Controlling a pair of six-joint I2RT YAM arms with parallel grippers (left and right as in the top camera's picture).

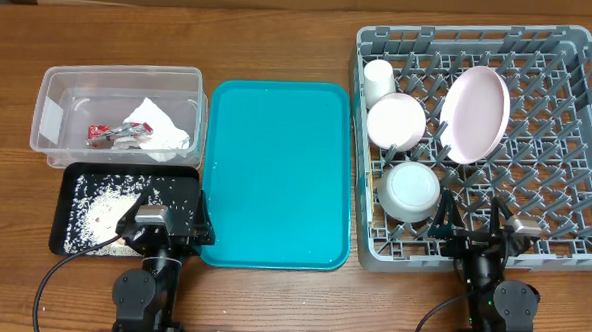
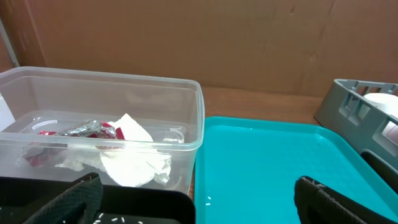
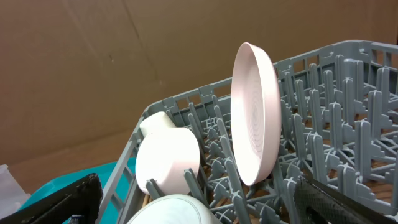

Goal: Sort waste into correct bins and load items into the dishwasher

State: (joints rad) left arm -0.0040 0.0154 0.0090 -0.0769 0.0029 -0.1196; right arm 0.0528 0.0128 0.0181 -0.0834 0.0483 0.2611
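Note:
The clear tub (image 1: 49,85) holds the white napkin (image 1: 158,125) and the red wrapper (image 1: 102,133); the left wrist view shows both, the napkin (image 2: 134,152) and the wrapper (image 2: 93,129). The black tray (image 1: 63,236) holds rice grains (image 1: 104,213). The grey rack (image 1: 577,148) holds the pink plate (image 1: 475,114) on edge, the white cup (image 1: 379,78) and two pale bowls (image 1: 396,120) (image 1: 412,188). I cannot make out the chopsticks. My left gripper (image 1: 163,225) is open and empty at the black tray's near right corner. My right gripper (image 1: 483,239) is open and empty at the rack's near wall.
The teal tray (image 1: 276,175) lies between the bins and the rack, with a couple of rice grains (image 2: 207,199) near its left edge. A brown cardboard wall stands behind the table. The rack's right half has only pegs.

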